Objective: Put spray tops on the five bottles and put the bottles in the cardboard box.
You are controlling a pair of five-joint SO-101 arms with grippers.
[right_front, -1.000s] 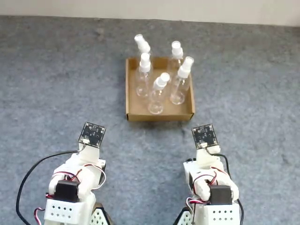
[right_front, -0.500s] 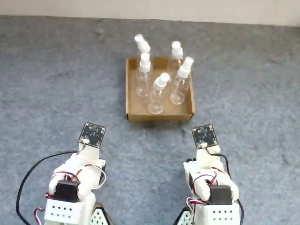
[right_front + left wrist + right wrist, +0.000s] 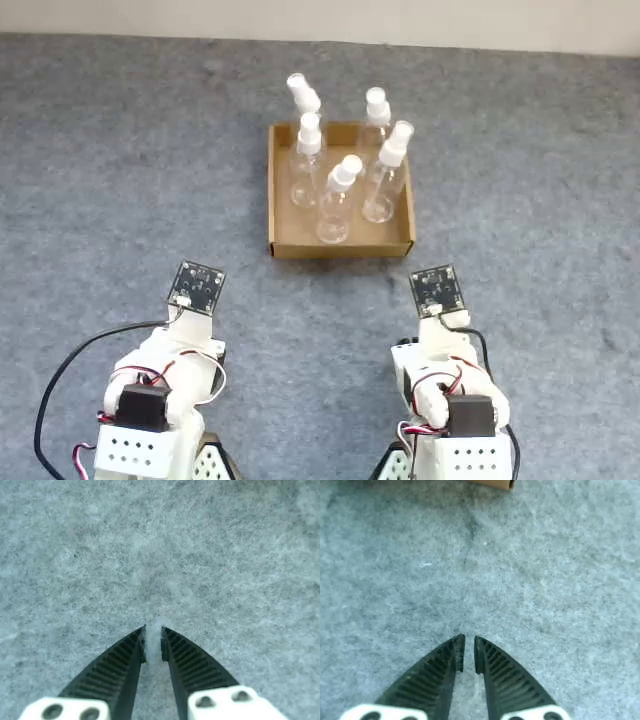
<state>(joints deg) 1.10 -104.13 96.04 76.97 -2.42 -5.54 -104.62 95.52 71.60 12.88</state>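
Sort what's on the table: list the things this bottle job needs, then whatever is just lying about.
Job:
five clear plastic bottles with white spray tops
shallow brown cardboard box

Lying about:
black cable beside an arm's base
grey felt table cover

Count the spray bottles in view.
5, all capped, at the cardboard box: back-left bottle, back-right bottle, left bottle, right bottle, front bottle. The back-left one's base is hidden.
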